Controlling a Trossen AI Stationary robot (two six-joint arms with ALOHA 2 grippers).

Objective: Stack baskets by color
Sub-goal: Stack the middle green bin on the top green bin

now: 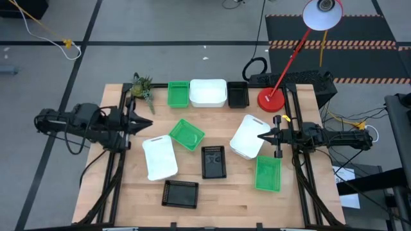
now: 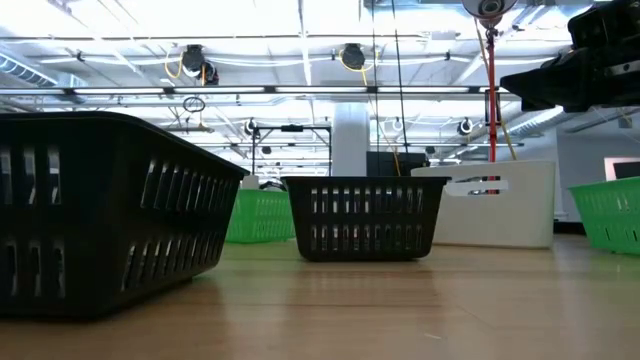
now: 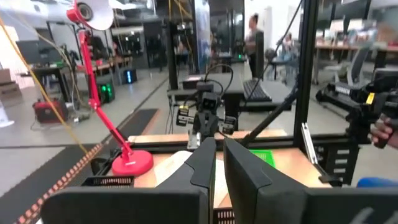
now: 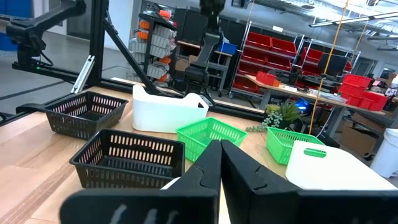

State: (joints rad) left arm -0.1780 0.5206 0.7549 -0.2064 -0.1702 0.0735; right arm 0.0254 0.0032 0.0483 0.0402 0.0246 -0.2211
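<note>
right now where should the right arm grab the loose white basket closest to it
Probably the near long rim of the white basket, coming straight down with one finger inside and one outside. It sits upright and open-topped, tilted diagonally, just ahead of the right gripper, which is shut, so the wrist must match that angle.

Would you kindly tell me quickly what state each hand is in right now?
Left hand: closed, holding nothing, at the table's left edge.
Right hand: closed, holding nothing, beside a white basket.
</note>
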